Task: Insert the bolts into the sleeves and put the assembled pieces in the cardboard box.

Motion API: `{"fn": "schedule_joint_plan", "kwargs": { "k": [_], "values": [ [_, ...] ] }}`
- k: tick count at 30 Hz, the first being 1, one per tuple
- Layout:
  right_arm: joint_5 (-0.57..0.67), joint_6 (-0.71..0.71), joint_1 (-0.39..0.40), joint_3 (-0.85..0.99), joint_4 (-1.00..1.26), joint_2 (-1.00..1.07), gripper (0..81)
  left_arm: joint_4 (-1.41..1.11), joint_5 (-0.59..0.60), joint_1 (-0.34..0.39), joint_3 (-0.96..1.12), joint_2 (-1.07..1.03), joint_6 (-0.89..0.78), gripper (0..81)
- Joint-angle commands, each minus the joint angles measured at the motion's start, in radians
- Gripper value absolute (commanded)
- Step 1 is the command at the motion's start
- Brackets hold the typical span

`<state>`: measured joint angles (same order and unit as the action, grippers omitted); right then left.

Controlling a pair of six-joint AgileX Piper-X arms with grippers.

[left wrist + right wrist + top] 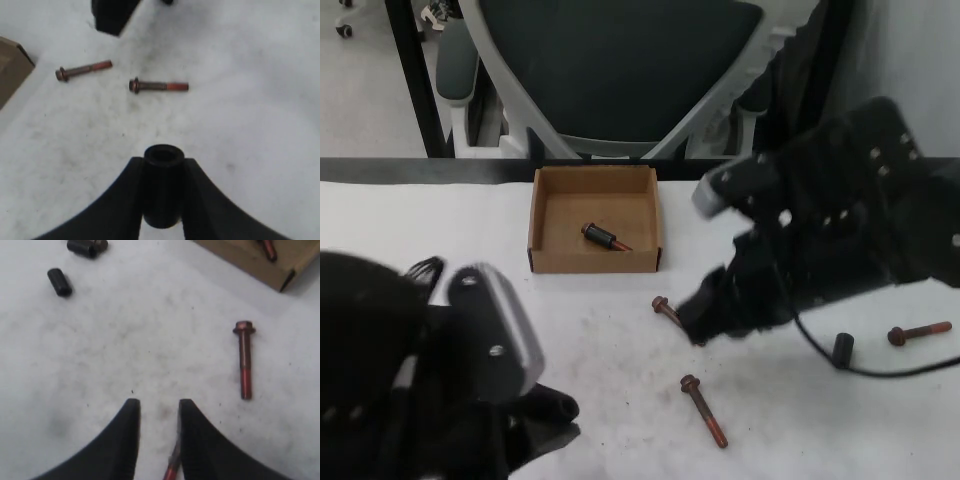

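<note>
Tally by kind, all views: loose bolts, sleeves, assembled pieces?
Loose bolts: 4
Loose sleeves: 3
Another sleeve, in the left gripper jaws: 1
Assembled piece in the cardboard box: 1
Total: 9

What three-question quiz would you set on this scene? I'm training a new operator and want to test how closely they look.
1. True or false: the cardboard box already holds an assembled piece.
2. What is clamped in the left gripper? A) a bolt B) a black sleeve C) nothing
3. Fill in: in the high view, ___ loose bolts lie on the bench outside the box.

Key: 1 true; 2 B; 3 three.
</note>
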<state>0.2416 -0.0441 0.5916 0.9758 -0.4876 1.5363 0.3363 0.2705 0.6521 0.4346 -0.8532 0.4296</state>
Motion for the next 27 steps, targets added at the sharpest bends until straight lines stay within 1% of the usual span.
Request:
{"fn": "schedule_joint_plan", "kwargs": {
  "k": [1, 5, 11, 13, 16, 20, 23, 27],
  "values": [
    [-0.067, 0.000, 0.035, -0.001, -0.057, -0.018, 25.9, -0.093, -0.008, 0.045, -0.041, 0.093, -0.175, 0.8],
    [-0.151, 0.000, 0.081, -0.001, -0.107, -0.018, 25.9, -0.172, -0.109, 0.128, -0.105, 0.205, -0.276, 0.8],
    [-0.200, 0.032, 0.115, -0.001, -0.133, -0.018, 25.9, -0.399, -0.239, 0.256, -0.214, 0.330, -0.463, 0.8],
    [-0.200, 0.044, 0.114, -0.001, -0.137, -0.018, 25.9, -0.465, -0.284, 0.292, -0.252, 0.354, -0.494, 0.8],
    [-0.204, 0.044, 0.114, -0.001, -0.137, -0.012, 25.9, -0.597, -0.335, 0.344, -0.309, 0.376, -0.498, 0.8],
    [-0.242, 0.044, 0.114, -0.001, -0.134, 0.008, 26.0, -0.752, -0.357, 0.376, -0.376, 0.376, -0.498, 0.8],
    [-0.242, 0.044, 0.112, -0.001, -0.115, 0.033, 26.1, -0.803, -0.360, 0.371, -0.399, 0.376, -0.490, 0.8],
    [-0.242, 0.044, 0.112, 0.004, -0.091, 0.062, 26.1, -0.805, -0.360, 0.349, -0.399, 0.376, -0.421, 0.8]
  ]
}}
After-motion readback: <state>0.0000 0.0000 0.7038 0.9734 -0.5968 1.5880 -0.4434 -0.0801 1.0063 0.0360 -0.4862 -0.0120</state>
